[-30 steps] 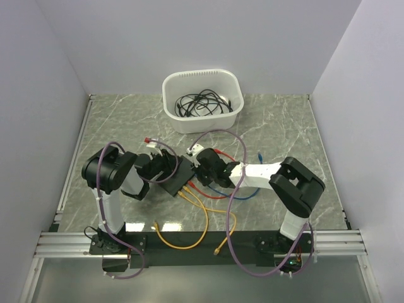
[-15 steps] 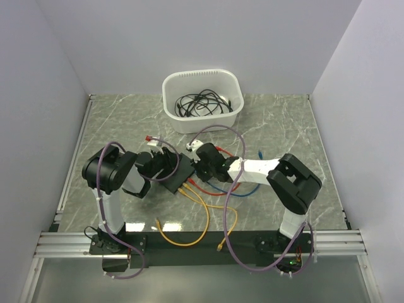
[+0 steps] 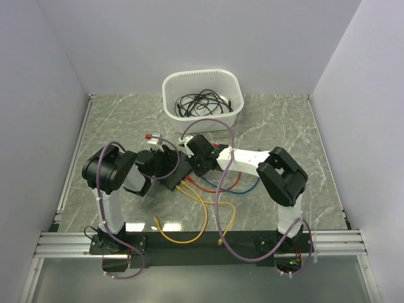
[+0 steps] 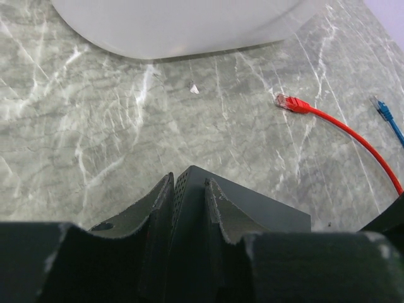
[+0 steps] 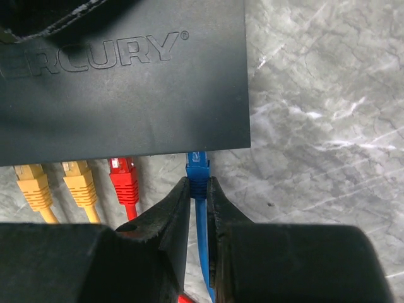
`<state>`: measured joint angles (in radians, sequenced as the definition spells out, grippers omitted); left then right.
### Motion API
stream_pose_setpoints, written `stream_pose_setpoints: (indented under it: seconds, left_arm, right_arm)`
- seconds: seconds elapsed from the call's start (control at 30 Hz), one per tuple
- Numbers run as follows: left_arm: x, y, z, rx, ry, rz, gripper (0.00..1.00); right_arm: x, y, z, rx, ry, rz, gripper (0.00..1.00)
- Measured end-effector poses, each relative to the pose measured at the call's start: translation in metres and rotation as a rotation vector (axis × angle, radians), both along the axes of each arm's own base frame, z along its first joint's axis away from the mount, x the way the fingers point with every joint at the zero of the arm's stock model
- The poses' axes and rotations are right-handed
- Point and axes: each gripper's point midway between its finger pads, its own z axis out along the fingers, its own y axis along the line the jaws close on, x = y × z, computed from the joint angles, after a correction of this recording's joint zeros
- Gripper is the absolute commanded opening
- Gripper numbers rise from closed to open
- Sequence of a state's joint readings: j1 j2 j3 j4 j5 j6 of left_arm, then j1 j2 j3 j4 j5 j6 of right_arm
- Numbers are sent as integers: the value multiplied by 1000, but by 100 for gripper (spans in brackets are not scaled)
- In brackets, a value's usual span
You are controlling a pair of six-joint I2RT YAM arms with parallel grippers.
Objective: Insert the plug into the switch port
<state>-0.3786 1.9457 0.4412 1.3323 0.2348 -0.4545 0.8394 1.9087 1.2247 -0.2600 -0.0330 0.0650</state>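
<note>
Here the right gripper [image 5: 197, 184] pinches the blue plug [image 5: 197, 165] just behind its head, jaws almost closed on it. The switch port [image 5: 197, 150] lies dead ahead at 12 o'clock, on the near long edge of the switch [image 5: 126, 95]. The plug's long axis points straight at it, nose touching or just entering; I cannot tell which. The left gripper [image 4: 188, 189] clamps the switch's far side, so a straight push toward 12 looks right

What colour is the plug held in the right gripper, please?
The plug is blue; right wrist view.
</note>
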Motion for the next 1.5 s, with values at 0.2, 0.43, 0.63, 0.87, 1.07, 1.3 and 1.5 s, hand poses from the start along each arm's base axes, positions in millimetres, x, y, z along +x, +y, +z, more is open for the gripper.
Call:
stream_pose_setpoints:
  seconds: [0.2,0.43,0.63,0.87,1.07,1.3,1.5]
  left_arm:
    - [10,2,1,18,-10,29,0]
    - [-6,-24,4,-10,4,-60,1]
    - [-7,-24,4,-15,5,-62,2]
    - [-21,-25,5,-75,33,-109,20]
    - [-33,-21,11,-121,54,-118,35]
    - [-43,-18,16,-141,127,-104,49]
    - [-43,-16,18,-137,181,-80,52]
  right_arm:
    - [1,8,0,-6,36,13,0]
    - [35,62,9,146,-40,54,0]
    - [35,60,7,176,-76,57,0]
    - [31,55,8,272,-174,43,0]
    - [26,52,8,308,-212,24,17]
    - [19,44,14,329,-244,-9,50]
    - [11,40,30,347,-293,-22,56]
